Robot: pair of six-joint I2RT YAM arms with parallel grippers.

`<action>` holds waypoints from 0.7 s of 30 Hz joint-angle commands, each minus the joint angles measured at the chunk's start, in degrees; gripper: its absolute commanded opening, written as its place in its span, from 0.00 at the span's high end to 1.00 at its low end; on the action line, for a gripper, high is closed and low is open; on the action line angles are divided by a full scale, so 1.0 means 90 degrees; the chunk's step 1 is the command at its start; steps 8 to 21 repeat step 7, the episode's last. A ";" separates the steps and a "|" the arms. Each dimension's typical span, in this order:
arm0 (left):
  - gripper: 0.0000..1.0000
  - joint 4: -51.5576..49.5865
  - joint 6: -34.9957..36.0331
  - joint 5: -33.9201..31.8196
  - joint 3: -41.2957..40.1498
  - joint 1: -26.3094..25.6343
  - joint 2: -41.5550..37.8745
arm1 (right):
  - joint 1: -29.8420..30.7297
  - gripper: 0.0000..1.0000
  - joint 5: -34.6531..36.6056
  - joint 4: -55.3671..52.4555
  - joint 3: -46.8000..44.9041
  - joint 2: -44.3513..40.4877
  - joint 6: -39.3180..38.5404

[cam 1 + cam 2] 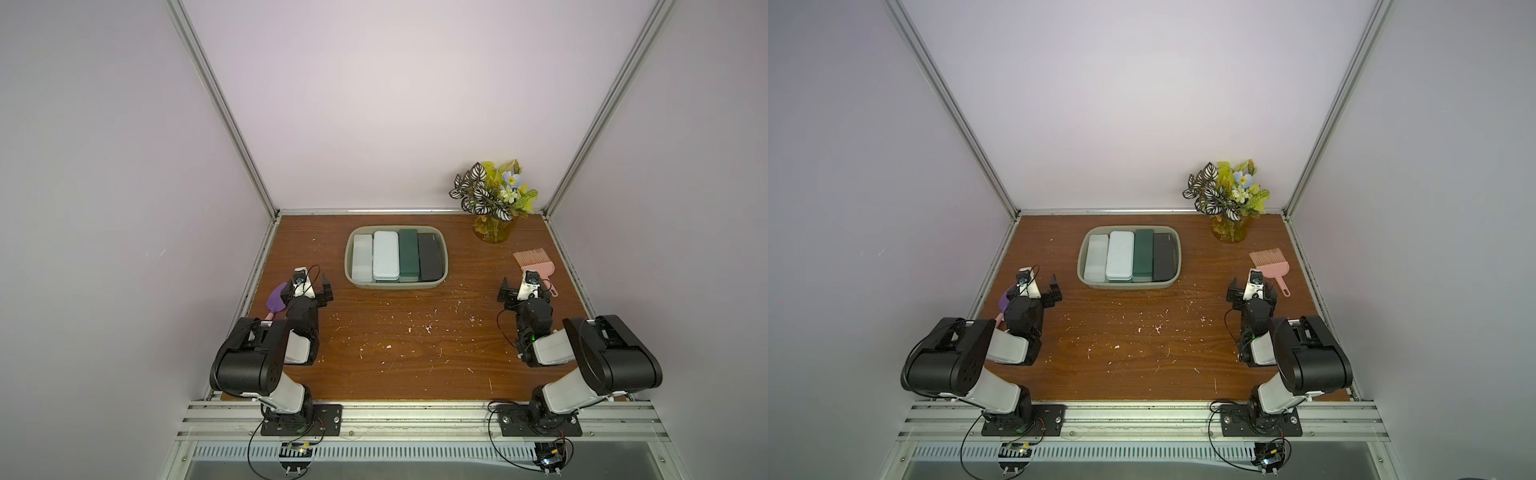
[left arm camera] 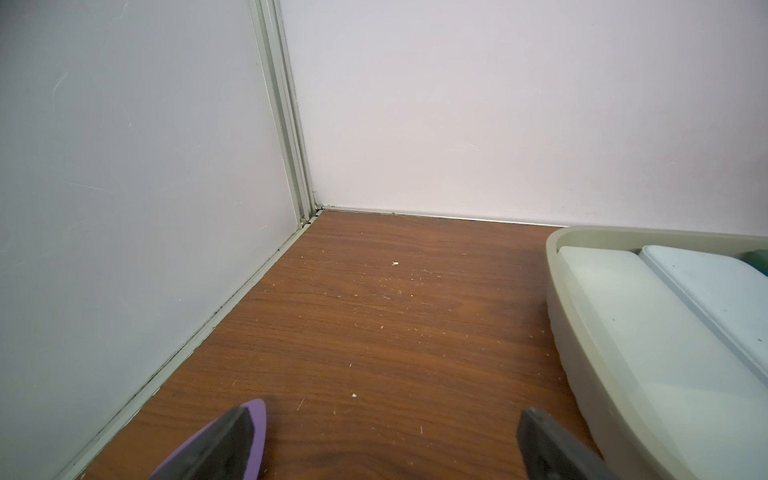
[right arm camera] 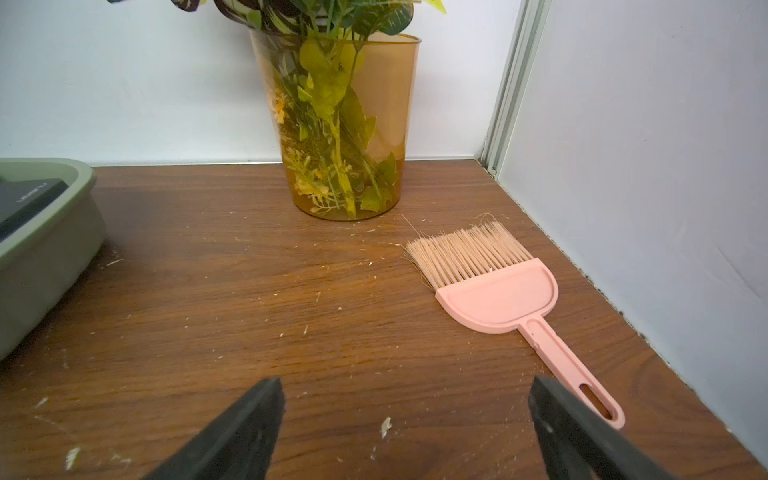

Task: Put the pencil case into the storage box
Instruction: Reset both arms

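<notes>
Speckled table (image 1: 415,365) — storage box (image 1: 395,285) — pale walls (image 1: 395,104)

Pale walls (image 1: 395,104) around a wooden tabletop (image 1: 415,353)
Plain lilac-white panels close the far, left and right sides, joined by aluminium posts (image 1: 224,108); the brown wood grain is scratched and flecked white, evenly lit.

The wooden table (image 1: 415,365) carries the storage box (image 1: 395,285), a flower vase (image 1: 494,232), pink brush (image 1: 536,266) and purple spatula (image 1: 276,300).

Four pencil cases (image 1: 385,255) lie side by side in the storage box (image 1: 395,284) on the bench (image 1: 415,353). Right of it stands a flower pot (image 1: 494,232), a brush (image 1: 535,266) before it.
</notes>
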 commanded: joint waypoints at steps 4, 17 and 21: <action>0.01 0.0171 0.0096 0.0078 -0.0022 0.0058 0.0004 | -0.0017 0.01 -0.0013 0.0276 0.0117 -0.0065 0.0026; 0.01 0.0162 0.0090 0.0077 -0.0025 0.0059 -0.0004 | -0.0020 0.01 -0.0008 0.0288 0.0122 -0.0073 0.0026; 0.01 0.0162 0.0090 0.0077 -0.0025 0.0059 -0.0004 | -0.0020 0.01 -0.0008 0.0288 0.0122 -0.0073 0.0026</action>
